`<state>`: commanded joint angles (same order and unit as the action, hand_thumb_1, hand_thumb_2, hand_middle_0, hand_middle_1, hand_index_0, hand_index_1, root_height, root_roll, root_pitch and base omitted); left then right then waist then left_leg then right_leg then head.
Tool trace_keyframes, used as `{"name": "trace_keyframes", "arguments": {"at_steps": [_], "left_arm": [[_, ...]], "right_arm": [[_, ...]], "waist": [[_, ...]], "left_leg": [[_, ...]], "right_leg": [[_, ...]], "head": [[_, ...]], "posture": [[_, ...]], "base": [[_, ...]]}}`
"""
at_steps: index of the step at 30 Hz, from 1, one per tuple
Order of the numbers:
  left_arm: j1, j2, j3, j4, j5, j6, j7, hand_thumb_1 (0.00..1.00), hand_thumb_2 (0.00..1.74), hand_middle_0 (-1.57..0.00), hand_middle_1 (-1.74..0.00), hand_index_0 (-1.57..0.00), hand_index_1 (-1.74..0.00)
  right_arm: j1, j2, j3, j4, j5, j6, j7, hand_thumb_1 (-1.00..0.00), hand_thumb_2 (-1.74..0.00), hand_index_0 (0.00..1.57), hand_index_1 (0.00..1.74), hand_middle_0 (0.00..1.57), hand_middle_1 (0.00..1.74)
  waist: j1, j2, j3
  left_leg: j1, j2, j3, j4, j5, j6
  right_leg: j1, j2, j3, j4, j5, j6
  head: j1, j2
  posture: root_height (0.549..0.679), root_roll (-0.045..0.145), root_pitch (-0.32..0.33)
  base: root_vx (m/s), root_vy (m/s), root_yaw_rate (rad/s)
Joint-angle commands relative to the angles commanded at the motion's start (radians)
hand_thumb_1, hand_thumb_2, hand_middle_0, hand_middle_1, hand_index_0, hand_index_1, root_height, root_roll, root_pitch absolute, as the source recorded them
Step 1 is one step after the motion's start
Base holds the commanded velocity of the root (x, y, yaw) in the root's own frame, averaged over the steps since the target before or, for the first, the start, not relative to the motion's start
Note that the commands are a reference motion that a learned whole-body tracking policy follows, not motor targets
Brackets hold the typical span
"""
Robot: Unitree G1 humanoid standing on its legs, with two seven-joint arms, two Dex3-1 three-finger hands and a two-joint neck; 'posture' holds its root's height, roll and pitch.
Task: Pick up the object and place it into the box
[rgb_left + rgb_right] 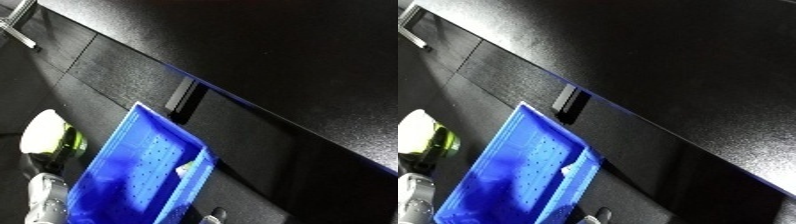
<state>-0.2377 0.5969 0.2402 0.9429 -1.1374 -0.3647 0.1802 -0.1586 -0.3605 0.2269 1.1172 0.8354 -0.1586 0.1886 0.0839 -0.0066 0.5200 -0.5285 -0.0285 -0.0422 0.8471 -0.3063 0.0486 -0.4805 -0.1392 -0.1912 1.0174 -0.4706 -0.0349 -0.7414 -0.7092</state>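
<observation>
Left eye view tilted hard, so everything runs on a slant. Blue bin point(133, 175) low in the middle, beyond the edge of the dark table point(284, 55) top, open and showing a dotted floor. Just left of the bin, outside its near-left wall, a white and green object point(46, 135), rounded, white on top and green down its right side. Directly below it, the left forearm point(44, 200), silver, rising from the lower edge toward the object. Left hand point(37, 166) only a dark patch between forearm and object; cannot tell whether spread or closed round the thing, nor whether actually touching it. Right hand only a tip at the lower edge in both views.

Judged from that: object brought close to the bin, or held just beside it, but not yet over the opening and not yet inside. Placing still to do: carry right across the wall, lower, let go.

One doubt: a pale patch point(188, 167) against the bin's right inner wall. Could be a glare spot or a small item already lying there; too blurred to say. Also a small pale thing point(211, 217) at the lower edge, right of the bin, the tip of the right hand.
</observation>
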Motion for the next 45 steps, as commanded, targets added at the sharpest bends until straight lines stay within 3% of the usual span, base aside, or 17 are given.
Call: {"name": "trace_keyframes", "arguments": {"at_steps": [6, 12, 25, 38, 45], "left_arm": [[-0.021, -0.014, -0.031, 0.083, -0.026, 0.094, -0.036, 0.95, 1.65, -1.49, -1.65, -1.49, -1.65], [-0.062, -0.011, -0.049, 0.194, -0.028, 0.175, -0.096, 0.65, 1.13, -1.02, -1.13, -1.02, -1.13], [-0.091, 0.002, -0.073, 0.328, -0.005, 0.247, -0.166, 0.0, 0.0, 0.0, 0.0, 0.0, 0.0], [-0.112, 0.011, -0.087, 0.357, 0.018, 0.238, -0.148, 0.0, 0.0, 0.0, 0.0, 0.0, 0.0], [-0.115, 0.015, -0.093, 0.36, 0.038, 0.229, -0.17, 0.0, 0.0, 0.0, 0.0, 0.0, 0.0]], "right_arm": [[0.018, 0.005, -0.002, 0.008, -0.001, -0.009, 0.022, 0.0, 0.0, 0.0, 0.0, 0.0, 0.0], [0.02, 0.01, 0.011, 0.012, -0.011, -0.007, 0.051, 0.0, 0.0, 0.0, 0.0, 0.0, 0.0], [0.008, 0.006, 0.027, 0.023, -0.015, 0.005, 0.065, 0.0, 0.0, 0.0, 0.0, 0.0, 0.0], [-0.001, 0.005, 0.036, 0.017, 0.004, 0.0, 0.069, 0.0, 0.0, 0.0, 0.0, 0.0, 0.0], [-0.002, 0.007, 0.045, 0.001, 0.017, 0.001, 0.059, 0.0, 0.0, 0.0, 0.0, 0.0, 0.0]], "waist": [[-0.006, -0.031, 0.0], [-0.019, -0.052, 0.0], [-0.03, -0.054, 0.0], [-0.03, -0.053, 0.0], [-0.032, -0.051, 0.0]], "left_leg": [[0.009, 0.009, -0.008, -0.036, 0.015, 0.0016], [0.016, 0.012, -0.009, -0.051, 0.021, 0.0018], [0.025, 0.007, -0.005, -0.082, 0.028, -0.005], [0.025, 0.005, -0.004, -0.108, 0.04, -0.0112], [0.025, 0.004, -0.002, -0.107, 0.036, -0.0112]], "right_leg": [[0.02, 0.0117, -0.009, -0.02, -0.001, -0.0002], [0.031, 0.022, -0.011, -0.036, 0.001, -0.001], [0.043, 0.0303, -0.005, -0.074, 0.01, -0.0001], [0.037, 0.0362, -0.005, -0.1, 0.026, 0.0025], [0.031, 0.0347, -0.003, -0.104, 0.033, 0.0045]], "head": [[-0.091, 0.025], [-0.136, 0.033], [-0.126, 0.041], [-0.078, 0.075], [-0.003, 0.097]], "posture": [[0.609, 0.039, -0.027], [0.611, 0.035, -0.028], [0.615, 0.035, -0.018], [0.619, 0.031, -0.003], [0.619, 0.029, 0.0]], "base": [[0.004, 0.003, 0.078], [0.003, 0.005, 0.005], [0.002, 0.016, -0.009], [-0.013, -0.003, -0.003], [-0.018, -0.016, -0.013]]}}
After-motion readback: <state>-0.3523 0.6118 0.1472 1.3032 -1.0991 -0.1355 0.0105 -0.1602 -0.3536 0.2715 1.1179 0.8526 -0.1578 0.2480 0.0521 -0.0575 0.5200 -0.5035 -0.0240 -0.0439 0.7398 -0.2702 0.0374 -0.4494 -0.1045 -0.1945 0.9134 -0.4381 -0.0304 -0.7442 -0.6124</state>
